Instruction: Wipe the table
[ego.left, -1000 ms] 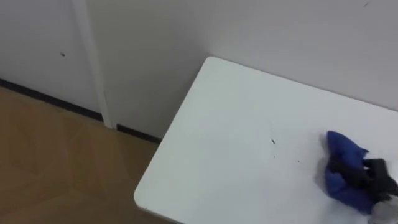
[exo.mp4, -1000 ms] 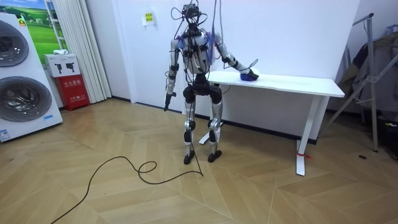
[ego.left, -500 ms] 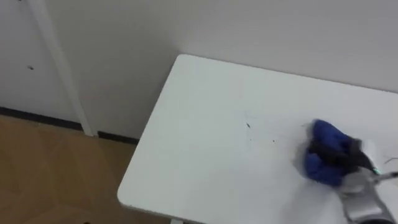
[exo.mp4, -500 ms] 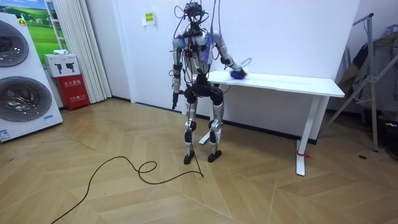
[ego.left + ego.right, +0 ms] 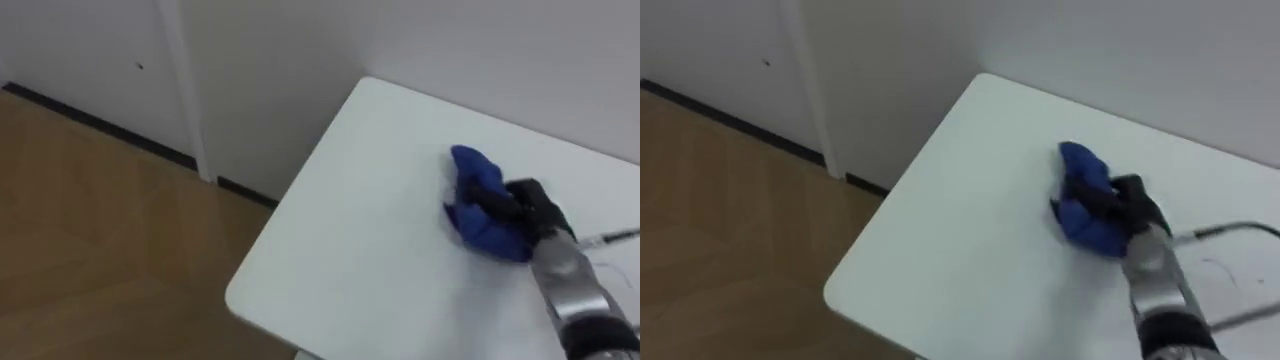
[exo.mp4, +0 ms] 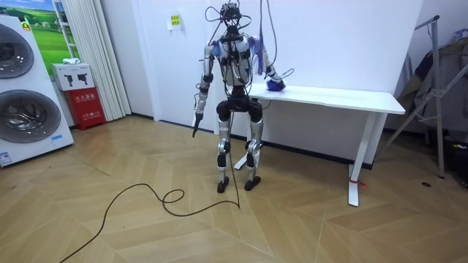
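We are standing at the bench's (image 5: 350, 230) end on the room view's left. Our left hand (image 6: 195, 119) is hanging at our side, clear of the bench; it is open. The blue cloth (image 5: 475, 185) is lying on the bench near its far corner, and our right hand (image 5: 535, 210) is gripping it, fingers curled into its folds.

The table (image 5: 330, 250) was plain white. On the table lay a deep blue cloth (image 5: 478, 195) under the black right hand (image 5: 528, 203). Below the table ran a brown herringbone floor (image 6: 146, 219).
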Robot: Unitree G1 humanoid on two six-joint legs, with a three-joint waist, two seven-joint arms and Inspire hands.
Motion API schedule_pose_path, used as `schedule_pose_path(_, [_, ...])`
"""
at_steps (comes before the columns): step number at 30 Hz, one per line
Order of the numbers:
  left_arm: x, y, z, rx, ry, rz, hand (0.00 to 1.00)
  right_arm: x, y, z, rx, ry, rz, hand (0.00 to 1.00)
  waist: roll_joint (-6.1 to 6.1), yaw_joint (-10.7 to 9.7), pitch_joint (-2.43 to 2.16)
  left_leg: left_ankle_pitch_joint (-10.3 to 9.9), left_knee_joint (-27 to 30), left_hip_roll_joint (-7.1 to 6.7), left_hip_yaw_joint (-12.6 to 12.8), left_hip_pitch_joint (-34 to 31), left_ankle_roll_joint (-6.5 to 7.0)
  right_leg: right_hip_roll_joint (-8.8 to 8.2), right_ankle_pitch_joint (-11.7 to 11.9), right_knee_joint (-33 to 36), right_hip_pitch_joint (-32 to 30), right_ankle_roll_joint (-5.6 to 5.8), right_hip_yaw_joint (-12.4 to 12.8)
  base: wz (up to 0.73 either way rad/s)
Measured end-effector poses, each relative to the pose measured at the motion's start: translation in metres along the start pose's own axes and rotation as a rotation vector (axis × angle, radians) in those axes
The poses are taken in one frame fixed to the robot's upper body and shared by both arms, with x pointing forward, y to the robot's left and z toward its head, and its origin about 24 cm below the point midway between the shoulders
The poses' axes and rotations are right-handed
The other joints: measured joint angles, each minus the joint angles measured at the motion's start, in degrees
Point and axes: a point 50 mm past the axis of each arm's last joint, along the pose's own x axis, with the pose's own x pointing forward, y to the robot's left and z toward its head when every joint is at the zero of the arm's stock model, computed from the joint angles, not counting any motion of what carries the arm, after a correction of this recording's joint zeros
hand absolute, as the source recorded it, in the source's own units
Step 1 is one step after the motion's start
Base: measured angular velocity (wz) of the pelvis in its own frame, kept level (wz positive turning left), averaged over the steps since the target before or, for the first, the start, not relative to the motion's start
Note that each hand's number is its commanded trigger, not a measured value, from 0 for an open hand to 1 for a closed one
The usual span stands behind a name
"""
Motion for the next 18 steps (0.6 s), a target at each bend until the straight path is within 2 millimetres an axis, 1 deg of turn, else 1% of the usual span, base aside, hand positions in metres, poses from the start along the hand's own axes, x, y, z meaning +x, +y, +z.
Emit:
schedule_pose_path(1, [0.0, 0.004, 0.005, -0.004, -0.023, 0.01, 0.0, -0.003, -0.016, -0.026, 0.006, 0.073, -0.056, 1.0, 0.09, -0.46, -0.07, -0.11, -0.29, 0.04, 0.41, 0.42, 0.18, 0.1, 0.18, 0.26, 0.8, 0.1, 0.63, -0.29])
schedule_pose_path(2, [0.0, 0.008, 0.007, -0.015, -0.038, 0.02, 0.0, -0.01, -0.031, -0.053, -0.003, 0.148, -0.107, 1.0, 0.38, -0.87, -0.26, -0.42, -0.48, 0.45, 1.58, 1.71, 0.34, 0.25, 0.19, 0.76, 1.4, 0.12, 1.56, -0.31])
schedule_pose_path(3, [0.0, 0.01, 0.008, -0.021, -0.043, 0.026, 0.0, -0.013, -0.039, -0.064, -0.008, 0.176, -0.128, 1.0, 0.52, -1.3, -0.33, -0.67, -0.49, 0.67, 1.84, 2.21, 0.35, 0.42, 0.19, 0.73, 1.77, 0.12, 1.87, -0.4])
schedule_pose_path(4, [0.001, 0.014, 0.01, -0.02, -0.048, 0.041, 0.0, -0.02, -0.052, -0.082, -0.02, 0.221, -0.162, 1.0, 0.79, -2.02, -0.52, -1.31, -0.34, 0.86, 3.02, 2.65, 0.26, 0.82, 0.2, 0.81, 1.95, 0.12, 2.91, -0.43])
schedule_pose_path(5, [0.001, 0.018, 0.012, -0.012, -0.052, 0.055, 0.0, -0.024, -0.059, -0.091, -0.023, 0.244, -0.183, 1.0, 0.86, -3.04, -0.56, -1.45, -0.33, 0.95, 3.54, 2.89, 0.14, 1.15, 0.29, 0.75, 1.88, 0.01, 3.82, -0.43])
schedule_pose_path(6, [0.001, 0.019, 0.013, -0.012, -0.056, 0.059, 0.0, -0.025, -0.061, -0.095, -0.024, 0.253, -0.192, 1.0, 0.87, -3.75, -0.56, -1.49, -0.39, 0.93, 3.92, 3.07, 0.07, 1.31, 0.4, 0.73, 1.85, -0.08, 4.19, -0.43])
schedule_pose_path(7, [0.0, 0.02, 0.018, -0.013, -0.067, 0.065, 0.0, -0.027, -0.063, -0.098, -0.011, 0.261, -0.21, 1.0, 0.98, -4.34, -0.63, -1.58, -0.41, 1.14, 4.97, 3.64, -0.08, 1.69, 0.56, 0.72, 1.89, -0.29, 4.78, -0.41])
schedule_pose_path(8, [0.0, 0.018, 0.026, -0.016, -0.085, 0.063, 0.0, -0.028, -0.064, -0.1, -0.006, 0.267, -0.226, 1.0, 1.09, -4.48, -0.62, -1.67, -0.44, 1.52, 5.97, 4.08, -0.23, 1.97, 0.79, 0.71, 1.94, -0.57, 5.31, -0.45])
schedule_pose_path(9, [0.0, 0.015, 0.03, -0.016, -0.095, 0.055, 0.0, -0.028, -0.063, -0.1, 0.001, 0.267, -0.231, 1.0, 1.18, -4.48, -0.62, -1.7, -0.44, 1.89, 6.37, 4.23, -0.28, 2.1, 0.96, 0.68, 1.94, -0.71, 5.53, -0.38])
schedule_pose_path(10, [-0.001, 0.009, 0.037, -0.004, -0.114, 0.038, 0.0, -0.026, -0.06, -0.095, 0.001, 0.257, -0.234, 1.0, 1.34, -4.36, -0.62, -1.7, -0.49, 1.99, 7.07, 4.49, -0.36, 2.34, 1.18, 0.68, 1.85, -0.88, 6.25, -0.37])
schedule_pose_path(11, [-0.002, 0.002, 0.045, 0.02, -0.132, 0.021, 0.0, -0.023, -0.053, -0.086, -0.007, 0.244, -0.234, 1.0, 1.66, -3.88, -0.59, -1.73, -0.49, 2.05, 7.91, 4.8, -0.49, 2.61, 1.43, 0.73, 1.7, -1.09, 7.0, -0.38])
schedule_pose_path(12, [-0.003, -0.001, 0.047, 0.031, -0.137, 0.015, 0.0, -0.021, -0.049, -0.08, -0.006, 0.235, -0.233, 1.0, 1.82, -3.57, -0.58, -1.74, -0.45, 2.16, 8.55, 4.84, -0.56, 2.83, 1.62, 0.75, 1.5, -1.23, 7.65, -0.52])
schedule_pose_path(13, [-0.004, -0.009, 0.052, 0.045, -0.138, 0.004, 0.0, -0.015, -0.038, -0.061, -0.017, 0.201, -0.216, 1.0, 2.18, -2.6, -0.53, -1.68, -0.42, 2.5, 9.76, 4.69, -0.75, 3.17, 2.11, 0.81, 0.77, -1.58, 8.58, -0.52])
schedule_pose_path(14, [-0.004, -0.018, 0.053, 0.053, -0.129, -0.009, 0.0, -0.008, -0.023, -0.034, -0.018, 0.146, -0.183, 1.0, 2.55, -2.37, -0.51, -1.56, -0.32, 2.61, 10.66, 4.08, -0.93, 3.39, 2.59, 0.89, -0.21, -1.88, 9.22, -0.5])
schedule_pose_path(15, [-0.005, -0.024, 0.054, 0.062, -0.125, -0.02, 0.0, -0.006, -0.012, -0.019, -0.028, 0.108, -0.158, 1.0, 2.77, -2.18, -0.51, -1.5, -0.31, 2.63, 10.97, 3.72, -1.02, 3.39, 2.77, 1.04, -0.79, -2.07, 9.2, -0.31])
schedule_pose_path(16, [-0.007, -0.034, 0.057, 0.082, -0.119, -0.046, 0.0, -0.003, 0.01, 0.015, -0.071, 0.023, -0.105, 1.0, 3.23, -1.69, -0.58, -1.41, 0.42, 2.69, 11.26, 2.19, -1.16, 3.22, 3.0, 1.88, -2.57, -2.43, 8.97, -0.26])
schedule_pose_path(17, [-0.009, -0.046, 0.061, 0.099, -0.116, -0.073, 0.0, -0.001, 0.029, 0.057, -0.103, -0.075, -0.058, 1.0, 3.87, -0.77, -0.59, -1.14, 0.95, 2.66, 11.64, 0.19, -1.3, 3.04, 3.29, 2.44, -4.81, -2.91, 8.75, -0.19])
schedule_pose_path(18, [-0.01, -0.051, 0.064, 0.111, -0.12, -0.085, 0.0, -0.003, 0.039, 0.077, -0.111, -0.124, -0.027, 1.0, 4.18, -0.38, -0.56, -0.93, 1.24, 2.6, 11.61, -0.99, -1.33, 2.93, 3.42, 2.66, -5.94, -3.09, 8.63, 0.0])
